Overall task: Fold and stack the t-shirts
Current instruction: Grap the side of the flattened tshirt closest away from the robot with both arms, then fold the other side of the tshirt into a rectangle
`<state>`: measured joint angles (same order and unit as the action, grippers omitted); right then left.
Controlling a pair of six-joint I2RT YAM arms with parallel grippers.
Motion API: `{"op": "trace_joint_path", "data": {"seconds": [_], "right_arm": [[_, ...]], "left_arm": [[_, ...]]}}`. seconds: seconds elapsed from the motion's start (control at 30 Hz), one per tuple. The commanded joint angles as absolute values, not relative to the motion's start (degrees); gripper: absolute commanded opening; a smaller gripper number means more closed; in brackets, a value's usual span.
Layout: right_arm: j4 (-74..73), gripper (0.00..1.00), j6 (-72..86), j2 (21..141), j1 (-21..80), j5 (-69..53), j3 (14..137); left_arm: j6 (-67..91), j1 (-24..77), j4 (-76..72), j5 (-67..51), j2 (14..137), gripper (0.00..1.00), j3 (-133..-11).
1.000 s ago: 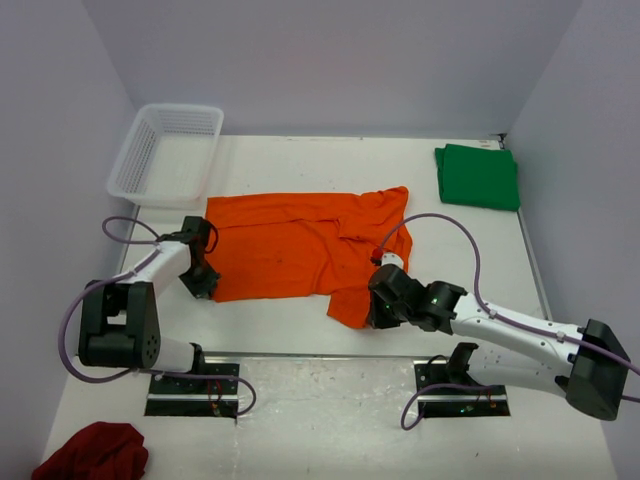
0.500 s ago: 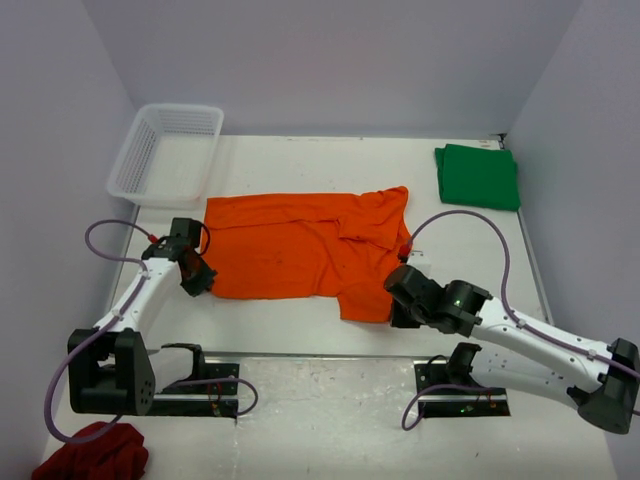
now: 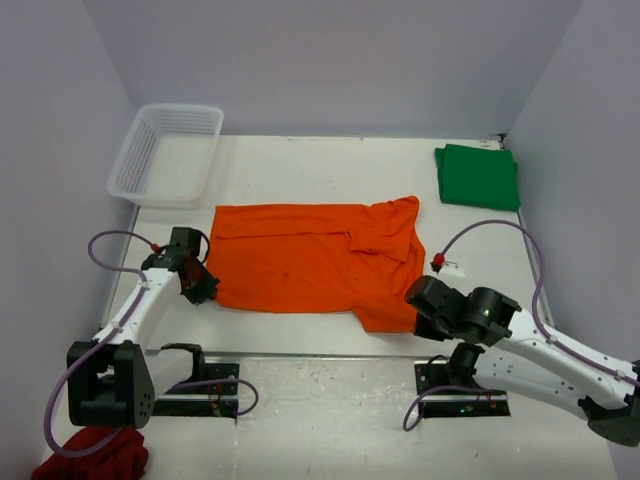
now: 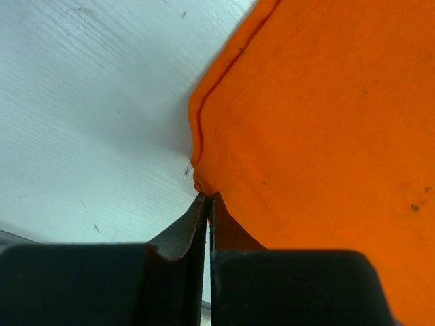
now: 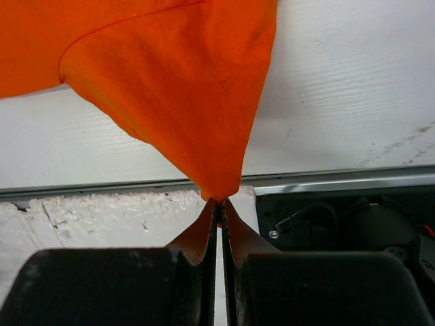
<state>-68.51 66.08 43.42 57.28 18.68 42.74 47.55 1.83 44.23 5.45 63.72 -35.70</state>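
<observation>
Your white worktop (image 3: 300, 165) carries the orange t-shirt (image 3: 300, 258) spread flat across its middle. Your left gripper (image 3: 208, 291) is pinched tight on the shirt's near-left corner. Your right gripper (image 3: 412, 318) is pinched on the near-right corner, with the cloth drawn to a point at the worktop's front edge. The dark green t-shirt (image 3: 478, 177) lies folded at the far right, well apart. 1 white basket (image 3: 128, 160) sits far left, and a dark red cloth (image 3: 95, 452) lies by your left arm's base.
</observation>
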Motion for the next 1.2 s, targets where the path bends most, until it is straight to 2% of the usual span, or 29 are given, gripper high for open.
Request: {"op": "trace_joint_path", "data": {"seconds": [0.0,0.23,0.43,0.57,0.83,1.17], "right_arm": [[-73.9,0.0,70.3,43.3,57.7,21.4,44.8],[-74.4,0.0,69.7,43.4,57.7,22.1,46.1],[-68.6,0.0,63.5,51.7,56.3,25.0,50.2],[-62.7,0.0,54.2,60.0,50.9,24.5,56.9],[-53.6,0.0,40.3,66.5,37.9,18.1,61.4],[-50.7,0.0,34.1,72.7,28.6,14.2,66.6]], "left_arm": [[49.0,1.2,45.0,4.6,61.0,0.0,-35.5],[49.1,1.1,48.7,6.9,56.5,0.0,-37.8],[44.7,1.1,47.6,7.8,60.8,0.0,-42.4],[41.3,1.1,45.5,9.5,65.6,0.0,-47.1],[38.4,1.1,41.3,12.7,71.0,0.0,-53.0],[36.7,1.1,39.3,14.4,78.5,0.0,-59.4]]}}
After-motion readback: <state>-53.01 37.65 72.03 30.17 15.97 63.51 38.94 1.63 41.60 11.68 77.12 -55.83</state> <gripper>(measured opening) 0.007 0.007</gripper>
